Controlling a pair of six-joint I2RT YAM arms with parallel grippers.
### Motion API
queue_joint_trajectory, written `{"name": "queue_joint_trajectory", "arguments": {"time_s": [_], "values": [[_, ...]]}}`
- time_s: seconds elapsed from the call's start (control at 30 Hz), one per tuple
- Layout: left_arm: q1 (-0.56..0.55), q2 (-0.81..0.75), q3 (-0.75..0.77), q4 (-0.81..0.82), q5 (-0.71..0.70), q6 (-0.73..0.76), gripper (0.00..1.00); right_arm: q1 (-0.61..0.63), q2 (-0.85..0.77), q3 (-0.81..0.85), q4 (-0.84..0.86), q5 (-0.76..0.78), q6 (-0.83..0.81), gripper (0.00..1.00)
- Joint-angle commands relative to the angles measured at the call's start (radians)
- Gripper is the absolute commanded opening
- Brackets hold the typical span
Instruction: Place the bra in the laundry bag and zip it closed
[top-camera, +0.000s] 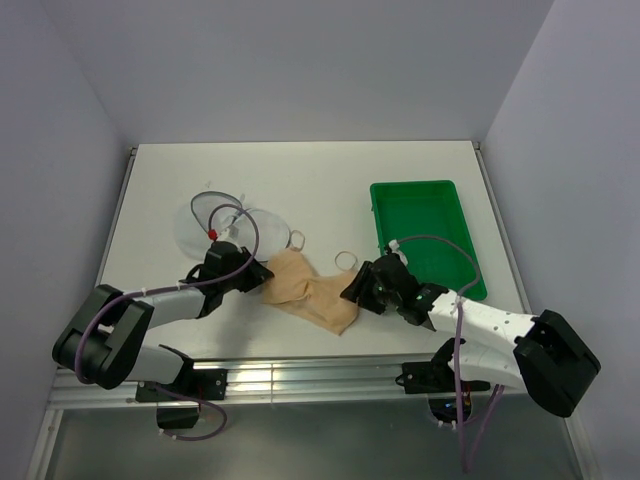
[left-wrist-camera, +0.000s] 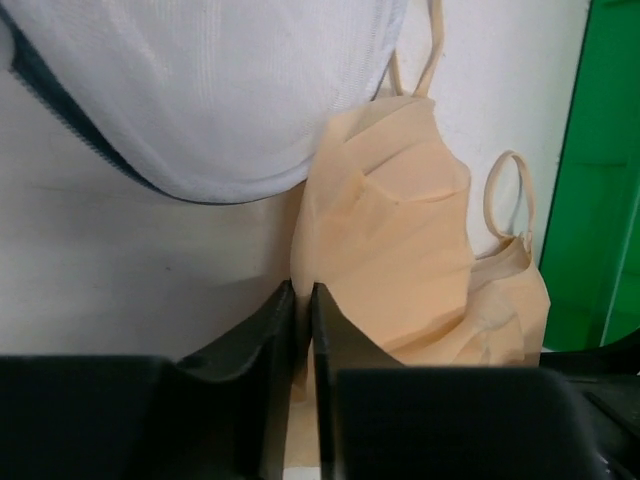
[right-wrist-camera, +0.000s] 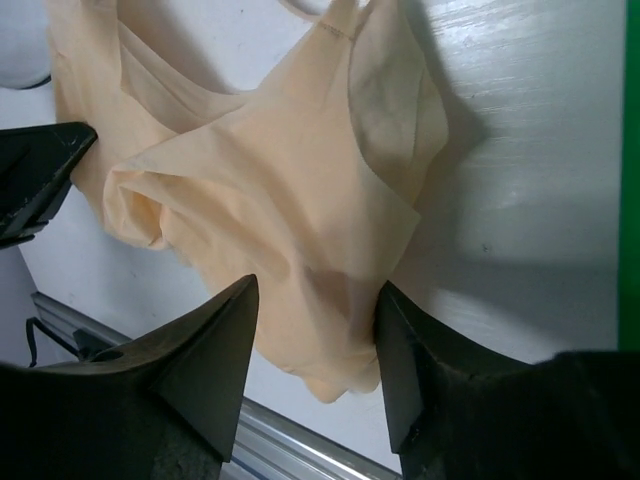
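The peach-beige bra (top-camera: 310, 290) lies crumpled on the white table between my two grippers. My left gripper (top-camera: 262, 275) is shut on its left edge; in the left wrist view the jaws (left-wrist-camera: 303, 290) pinch a fold of the bra (left-wrist-camera: 400, 250). The white mesh laundry bag (top-camera: 225, 225) lies just behind the left gripper, and its dark zipper rim shows close above the bra (left-wrist-camera: 220, 90). My right gripper (top-camera: 352, 290) is open, its jaws (right-wrist-camera: 315, 300) standing on either side of the bra's right end (right-wrist-camera: 270, 180), the right finger touching the fabric.
A green rectangular tray (top-camera: 425, 235) stands at the right, just behind the right gripper, and shows at the edge of both wrist views (left-wrist-camera: 600, 200) (right-wrist-camera: 632, 150). The table's near edge with a metal rail (top-camera: 300, 375) is close below the bra.
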Motion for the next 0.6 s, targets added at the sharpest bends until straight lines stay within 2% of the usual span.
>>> {"name": "queue_joint_trajectory", "arguments": {"time_s": [0.0, 0.03, 0.17, 0.4, 0.57], "values": [[0.003, -0.022, -0.007, 0.071, 0.052, -0.002, 0.15, 0.007, -0.046, 0.055, -0.018, 0.061, -0.002, 0.55], [0.002, -0.024, -0.006, 0.070, 0.054, -0.005, 0.09, 0.007, -0.052, 0.064, -0.043, 0.065, -0.005, 0.55], [-0.001, -0.039, -0.006, 0.068, 0.064, -0.010, 0.00, 0.007, -0.065, 0.108, -0.069, 0.073, -0.019, 0.54], [-0.041, -0.039, 0.000, 0.067, 0.055, -0.019, 0.00, 0.008, -0.012, 0.168, -0.028, 0.026, -0.018, 0.48], [-0.066, -0.041, 0.002, 0.065, 0.038, -0.030, 0.00, 0.008, 0.087, 0.236, 0.035, -0.033, -0.022, 0.44]]}}
